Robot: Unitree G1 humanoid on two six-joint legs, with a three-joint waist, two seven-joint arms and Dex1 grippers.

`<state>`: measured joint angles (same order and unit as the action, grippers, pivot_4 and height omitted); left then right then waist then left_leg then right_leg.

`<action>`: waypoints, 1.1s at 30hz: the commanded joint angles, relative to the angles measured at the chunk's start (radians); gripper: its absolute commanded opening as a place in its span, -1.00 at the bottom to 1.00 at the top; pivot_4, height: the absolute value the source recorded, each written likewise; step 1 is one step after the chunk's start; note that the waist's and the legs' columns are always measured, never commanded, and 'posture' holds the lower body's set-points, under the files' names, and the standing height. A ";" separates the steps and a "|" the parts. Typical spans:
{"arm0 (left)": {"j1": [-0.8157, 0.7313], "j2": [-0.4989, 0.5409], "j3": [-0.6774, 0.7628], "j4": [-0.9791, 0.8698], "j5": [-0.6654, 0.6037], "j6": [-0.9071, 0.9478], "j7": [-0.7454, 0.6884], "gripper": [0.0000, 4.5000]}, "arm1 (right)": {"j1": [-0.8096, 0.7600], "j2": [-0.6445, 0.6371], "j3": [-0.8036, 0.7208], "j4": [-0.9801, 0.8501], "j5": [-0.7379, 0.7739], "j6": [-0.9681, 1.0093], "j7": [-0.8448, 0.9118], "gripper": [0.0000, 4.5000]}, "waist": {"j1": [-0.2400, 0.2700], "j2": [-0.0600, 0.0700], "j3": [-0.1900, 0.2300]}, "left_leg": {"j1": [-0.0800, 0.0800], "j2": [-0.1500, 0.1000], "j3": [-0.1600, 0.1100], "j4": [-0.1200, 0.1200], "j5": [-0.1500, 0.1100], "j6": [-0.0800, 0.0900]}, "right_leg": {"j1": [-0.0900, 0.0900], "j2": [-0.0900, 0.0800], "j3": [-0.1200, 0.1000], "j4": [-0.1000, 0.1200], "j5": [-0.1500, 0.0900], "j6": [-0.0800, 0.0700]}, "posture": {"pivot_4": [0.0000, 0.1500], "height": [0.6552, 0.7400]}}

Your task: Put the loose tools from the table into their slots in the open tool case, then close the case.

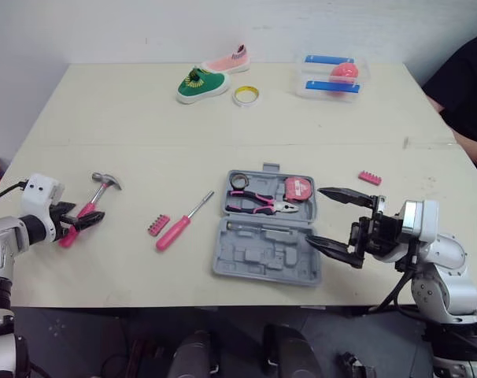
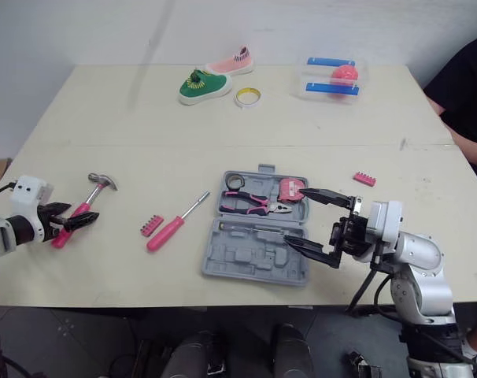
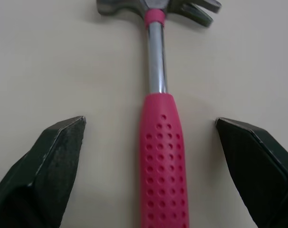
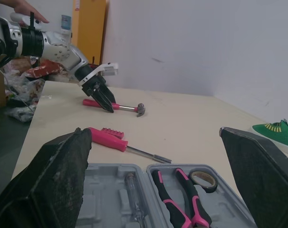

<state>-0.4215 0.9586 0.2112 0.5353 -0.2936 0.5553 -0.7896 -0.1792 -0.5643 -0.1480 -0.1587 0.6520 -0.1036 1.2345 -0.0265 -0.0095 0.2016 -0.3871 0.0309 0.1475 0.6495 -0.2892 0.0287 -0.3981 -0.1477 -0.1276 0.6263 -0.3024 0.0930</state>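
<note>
1. The step in hand is judged to be the pickup of the hammer (image 3: 160, 166). It lies on the bench near the left edge, head away from the robot, well apart from the case (image 1: 254, 261).
2. The left gripper (image 3: 150, 121) is set over the pink grip. Its jaws are spread wide, one on each side, and neither is seen touching the handle.
3. For a sound grasp, the jaws should be lowered until the grip is fully straddled. They should then be closed squarely across the dimpled section and not on the bare steel shank, where slipping is likely.
4. The left forearm is held low, reaching in from the bench's left edge.
5. The right gripper (image 1: 315, 215) is held at the case's right side and points across it, with jaws wide open and empty.
6. The case lies open with pliers (image 1: 258, 206) seated. A screwdriver (image 1: 179, 224) is noted loose between hammer and case.
</note>
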 commanded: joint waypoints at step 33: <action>-0.268 -0.260 -0.495 -0.798 -0.057 -0.004 -0.309 -0.76 | 0.289 -0.280 -0.317 0.099 -0.004 -0.020 0.189 1.00 | 0.025 -0.006 0.003 | -0.002 -0.001 0.001 0.005 0.001 0.004 | 0.003 0.007 0.007 -0.004 0.004 0.006 | 1.00 1.00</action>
<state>-0.6296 0.7239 -0.2157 -0.2508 -0.4046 0.5249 -1.1082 0.0895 -0.8225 -0.4151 -0.0401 0.6271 -0.1260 1.4067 -0.0012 -0.0154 0.2046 -0.3885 0.0304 0.1487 0.6548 -0.2884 0.0329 -0.3954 -0.1398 -0.1206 0.6219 -0.2988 0.0989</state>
